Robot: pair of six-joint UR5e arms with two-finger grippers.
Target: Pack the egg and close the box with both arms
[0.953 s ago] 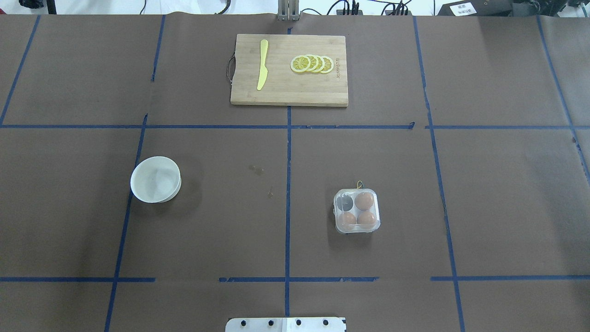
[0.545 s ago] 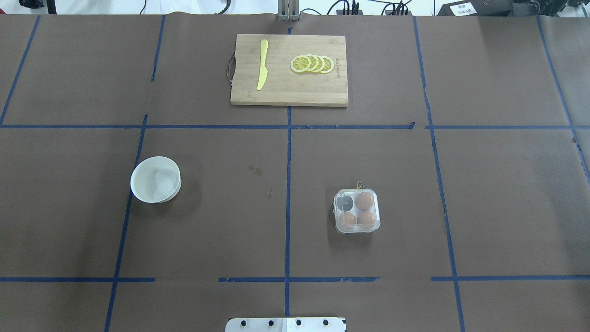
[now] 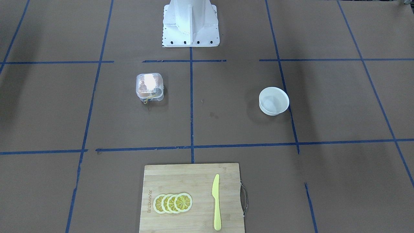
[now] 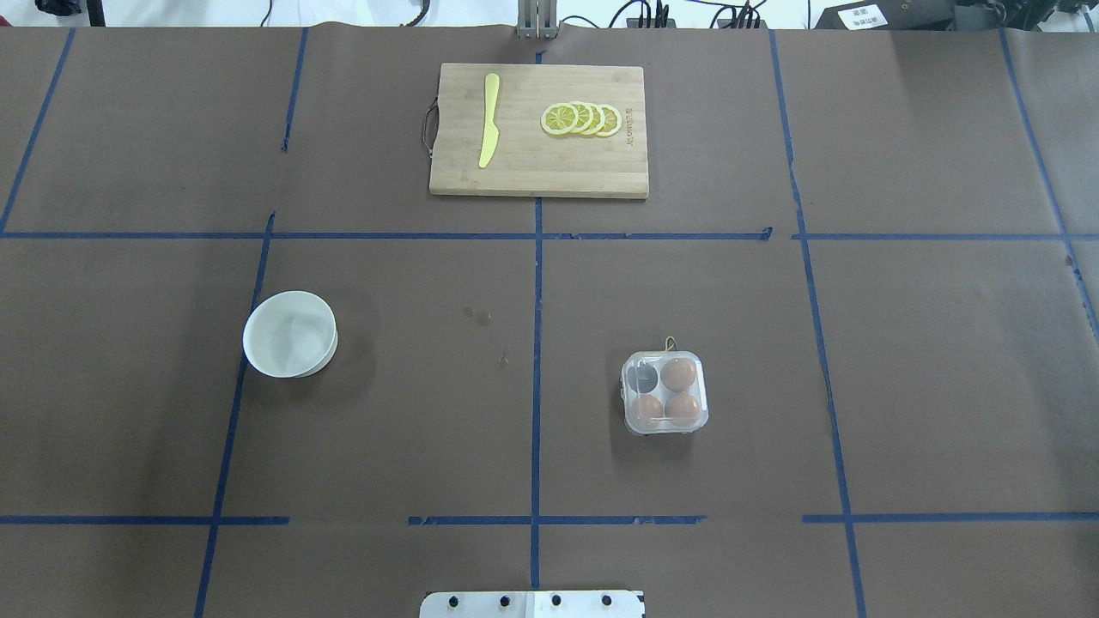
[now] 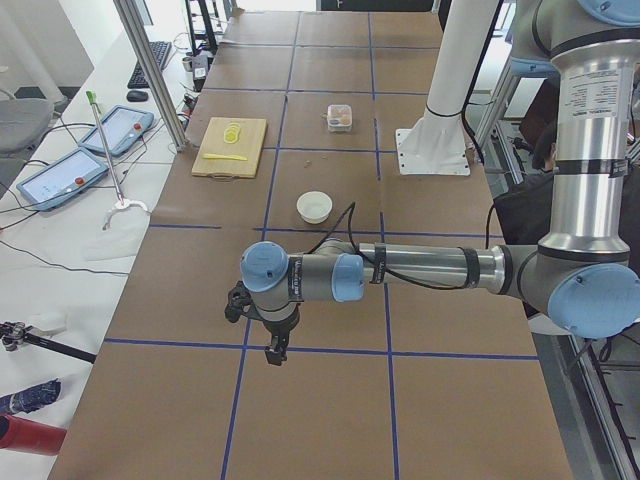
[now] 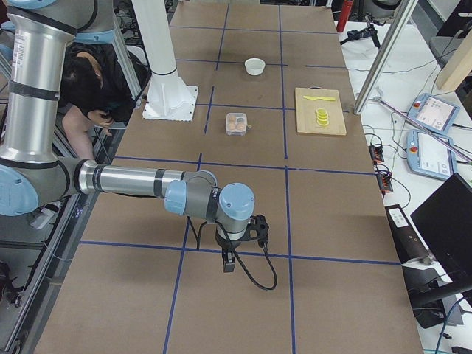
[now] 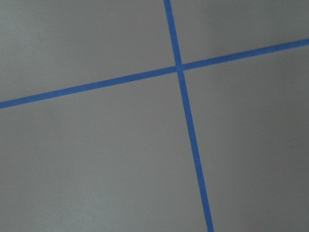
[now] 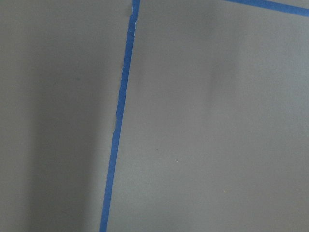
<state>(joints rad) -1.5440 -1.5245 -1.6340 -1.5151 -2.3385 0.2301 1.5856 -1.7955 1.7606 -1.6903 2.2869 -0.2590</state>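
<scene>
Nothing on the table has moved: arms (image 5: 420, 268) stretched level, left tool (image 5: 272, 352) and right tool (image 6: 228, 262) pointing down; I cannot tell their opening.

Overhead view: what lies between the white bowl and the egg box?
No object. Overhead shows bare brown table cover, one blue tape line and faint stains there.

Glare on the small clear plastic egg box (image 3: 149, 85) hides its cups from my front camera. Overhead, I can't identify the dark shape (image 4: 642, 376) in its far-left cup. The black left gripper (image 5: 275, 350) and black right gripper (image 6: 228, 262), both well away from that box, look too small for me to read. The front view's edge crops the wooden cutting board (image 3: 192, 197).
</scene>
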